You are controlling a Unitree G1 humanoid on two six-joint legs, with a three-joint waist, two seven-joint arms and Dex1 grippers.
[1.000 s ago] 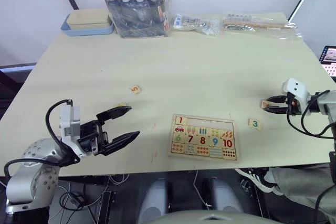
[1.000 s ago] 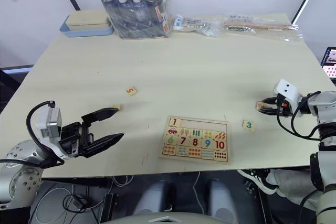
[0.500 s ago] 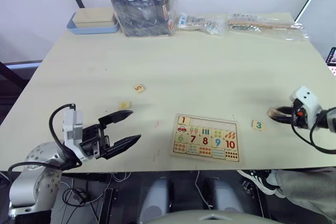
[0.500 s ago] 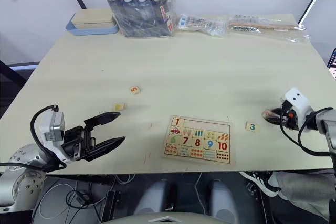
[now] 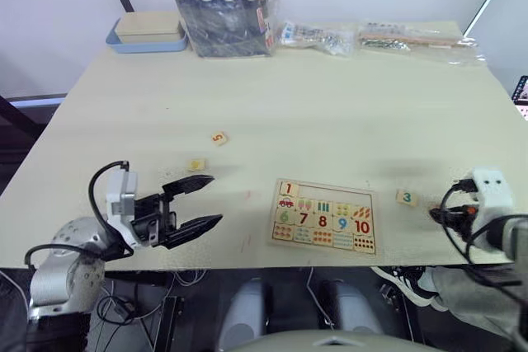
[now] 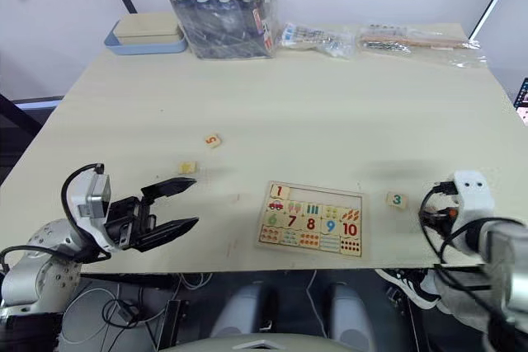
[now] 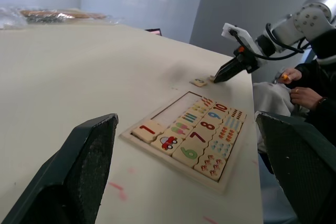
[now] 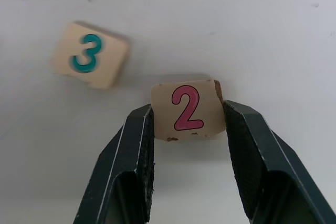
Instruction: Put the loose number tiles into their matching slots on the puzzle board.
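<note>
The right gripper [image 8: 187,113] has its two fingers [image 8: 137,140] closed on the sides of a square tile [image 8: 187,109] printed with a pink 2. The digit reads upright in the wrist view, and the tile sits between the fingertips, one finger pressing each opposite edge. Just beside it on the pale bench [image 5: 330,96] lies a tile with a teal 3 [image 8: 89,54], turned slightly askew, clear of the fingers. From the head views this gripper sits near the bench's front right edge, to the right of the 3 tile [image 5: 405,197].

The puzzle board [image 5: 323,215] lies flat near the front edge, its long axis running left to right. A red 1 fills the first slot of its top row; the remaining top-row slots [image 5: 334,192] look empty. Below run counting pictures, then 6, 7, 8, 9 and 10.

A tile marked 5 [image 5: 219,138] lies well left of the board; another tile [image 5: 195,165], its digit unreadable, lies nearer the left gripper [image 5: 206,201]. That gripper's fingers are spread wide apart with nothing between them, above the bench's front left.
</note>
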